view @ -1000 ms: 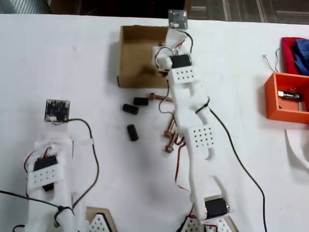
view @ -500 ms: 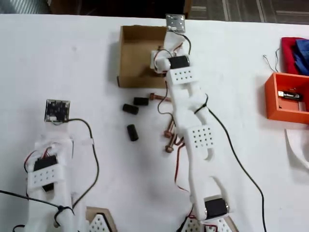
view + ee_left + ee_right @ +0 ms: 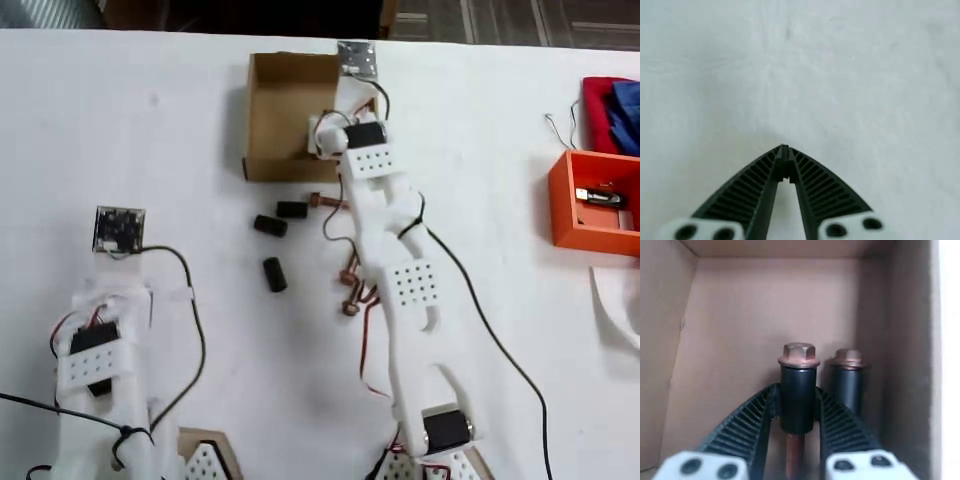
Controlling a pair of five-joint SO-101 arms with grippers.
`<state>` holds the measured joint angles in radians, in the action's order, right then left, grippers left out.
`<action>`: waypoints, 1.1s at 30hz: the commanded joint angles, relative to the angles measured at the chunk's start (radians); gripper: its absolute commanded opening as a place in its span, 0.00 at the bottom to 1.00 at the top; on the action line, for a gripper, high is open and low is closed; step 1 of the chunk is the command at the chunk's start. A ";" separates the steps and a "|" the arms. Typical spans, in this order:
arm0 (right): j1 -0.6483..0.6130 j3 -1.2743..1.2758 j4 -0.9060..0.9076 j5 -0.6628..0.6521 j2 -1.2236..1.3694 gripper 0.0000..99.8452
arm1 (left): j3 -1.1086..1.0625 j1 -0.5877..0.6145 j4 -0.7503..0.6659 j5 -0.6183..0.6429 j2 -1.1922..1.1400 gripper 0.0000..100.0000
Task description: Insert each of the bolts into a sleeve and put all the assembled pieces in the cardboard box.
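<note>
Assembled piece [image 3: 798, 375], a copper bolt in a black sleeve, is clamped between the fingers of the right gripper [image 3: 797, 391] inside the cardboard box [image 3: 670, 340]. Its bolt head points away from the wrist and the shank end sticks out below the sleeve. Can't tell if it touches the box floor.

Clearance in the box:
- A second assembled piece [image 3: 848, 380] sits just beside the held one, with only a narrow gap between them.
- That second piece stands between the held piece and one side wall, close to the wall.
- The other side of the held piece is bare box floor out to the opposite wall.
- The back wall is well apart from both pieces.

High view: the right arm [image 3: 410, 285] stretches across the table [image 3: 150, 150], with its wrist over the box [image 3: 262, 120] at its right side.
- Three loose sleeves [image 3: 270, 226] lie on the table just outside the box's near wall, apart from each other.
- Loose bolts [image 3: 349, 290] lie beside the arm and partly under it, among its red wires [image 3: 368, 345].

Left gripper [image 3: 784, 150] is closed with its tips touching and nothing between them, over bare table [image 3: 865, 75]. The left arm [image 3: 95, 365] is at the near left, well apart from the box and parts. An orange bin [image 3: 575, 225] sits far right, well apart from the box.
</note>
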<state>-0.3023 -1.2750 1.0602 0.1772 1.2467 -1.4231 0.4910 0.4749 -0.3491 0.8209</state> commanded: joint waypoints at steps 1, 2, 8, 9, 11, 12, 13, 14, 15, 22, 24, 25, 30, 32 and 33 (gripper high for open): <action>-0.008 -0.018 0.004 0.009 -0.019 0.02 | 0.004 -0.012 -0.017 -0.011 0.005 0.03; -0.008 -0.020 0.004 0.009 -0.019 0.02 | 0.004 -0.012 -0.017 -0.011 0.005 0.03; -0.007 -0.011 0.004 0.009 -0.010 0.02 | 0.004 -0.012 -0.017 -0.011 0.005 0.03; -0.007 -0.011 0.004 0.009 -0.010 0.02 | 0.004 -0.012 -0.017 -0.011 0.005 0.03; -0.005 -0.011 0.001 0.011 -0.010 0.02 | 0.004 -0.012 -0.017 -0.011 0.005 0.03; -0.005 -0.012 0.001 0.011 -0.010 0.02 | 0.004 -0.012 -0.017 -0.011 0.005 0.03; -0.005 -0.014 -0.001 0.011 -0.010 0.02 | 0.004 -0.012 -0.017 -0.011 0.005 0.03; -0.005 -0.014 -0.001 0.011 -0.010 0.02 | 0.004 -0.012 -0.017 -0.011 0.005 0.03; -0.005 -0.011 -0.001 0.011 -0.010 0.02 | 0.004 -0.012 -0.017 -0.011 0.005 0.03; -0.004 -0.011 -0.001 0.011 -0.008 0.02 | 0.004 -0.012 -0.017 -0.011 0.005 0.03; -0.004 -0.009 0.002 0.011 -0.004 0.02 | 0.004 -0.012 -0.017 -0.011 0.005 0.03; -0.004 -0.009 0.002 0.011 0.005 0.02 | 0.004 -0.012 -0.017 -0.011 0.005 0.03; -0.004 -0.020 0.004 0.011 0.021 0.02 | 0.004 -0.012 -0.017 -0.011 0.005 0.03; -0.004 -0.020 0.004 0.011 0.021 0.02 | 0.004 -0.012 -0.017 -0.011 0.005 0.03; -0.004 -0.020 0.004 0.011 0.021 0.02 | 0.004 -0.012 -0.017 -0.011 0.005 0.03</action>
<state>-0.3007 -1.2781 1.0602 0.1788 1.2758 -1.4231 0.4910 0.4749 -0.3491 0.8209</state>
